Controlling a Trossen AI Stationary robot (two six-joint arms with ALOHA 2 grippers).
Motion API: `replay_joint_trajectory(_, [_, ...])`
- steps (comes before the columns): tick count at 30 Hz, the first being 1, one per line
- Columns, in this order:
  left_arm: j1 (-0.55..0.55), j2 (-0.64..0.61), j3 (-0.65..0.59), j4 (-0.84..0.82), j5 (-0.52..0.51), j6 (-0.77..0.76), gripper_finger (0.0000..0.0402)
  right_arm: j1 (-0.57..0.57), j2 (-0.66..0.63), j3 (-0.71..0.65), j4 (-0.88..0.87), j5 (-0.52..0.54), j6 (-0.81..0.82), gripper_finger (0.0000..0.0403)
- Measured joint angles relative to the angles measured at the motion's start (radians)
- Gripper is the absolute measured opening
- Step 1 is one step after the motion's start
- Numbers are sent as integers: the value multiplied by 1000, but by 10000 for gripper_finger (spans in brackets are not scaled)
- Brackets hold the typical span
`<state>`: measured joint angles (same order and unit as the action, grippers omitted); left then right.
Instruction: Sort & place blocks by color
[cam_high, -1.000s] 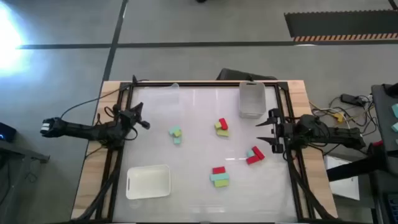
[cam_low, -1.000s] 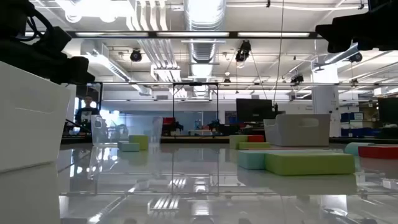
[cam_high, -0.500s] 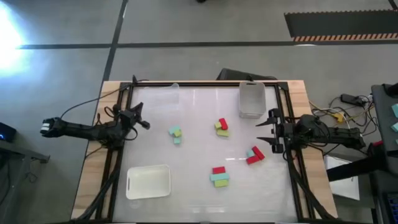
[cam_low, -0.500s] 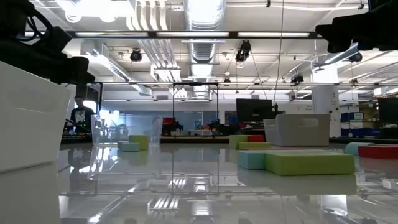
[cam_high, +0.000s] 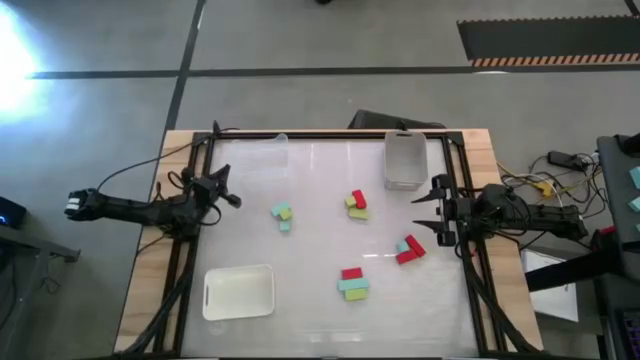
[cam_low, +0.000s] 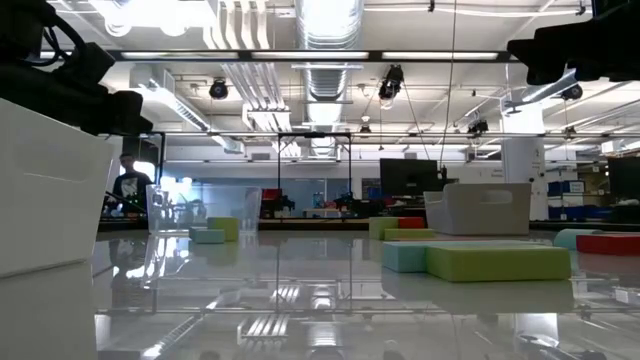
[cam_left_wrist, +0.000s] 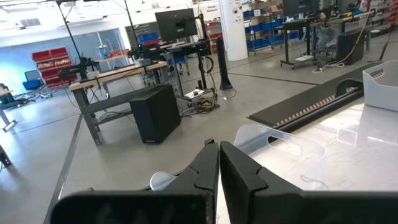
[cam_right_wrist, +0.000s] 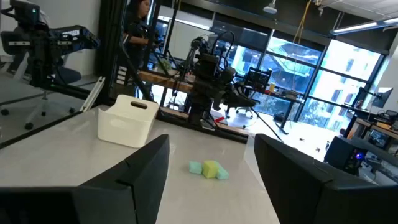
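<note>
Right gripper (cam_high: 428, 210) spread, white tray (cam_high: 238, 292) blockless

No text, label, brand, number or sign can be read in any of the views. The blocks and trays carry no visible markings, and the screens and shelves in the room behind are too far off to make out.

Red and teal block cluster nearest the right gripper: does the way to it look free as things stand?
Probably yes. The right gripper, open, sits at the table's right edge, with bare tabletop between it and the red and teal block cluster; no tray intervenes.
</note>
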<state>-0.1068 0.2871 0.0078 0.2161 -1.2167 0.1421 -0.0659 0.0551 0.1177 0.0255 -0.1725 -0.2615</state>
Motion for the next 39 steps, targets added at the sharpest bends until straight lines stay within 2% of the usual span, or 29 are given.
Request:
replay_joint_trajectory(28, [0,0,0,2,0,-7,0,0,0,0,14,0,0,226])
replay_joint_trajectory(30, [0,0,0,18,10,-87,0,0,0,0,17,0,7,226])
replay_joint_trajectory(33, [-1,0,0,33,66,-313,0,0,0,0,17,-1,73,226])
replay_joint_trajectory(35, [-1,-1,0,58,68,-414,0,0,0,0,17,-1,133,226])
replay_joint_trajectory(39, [-1,-1,0,82,71,-474,0,0,0,0,16,0,258,226])
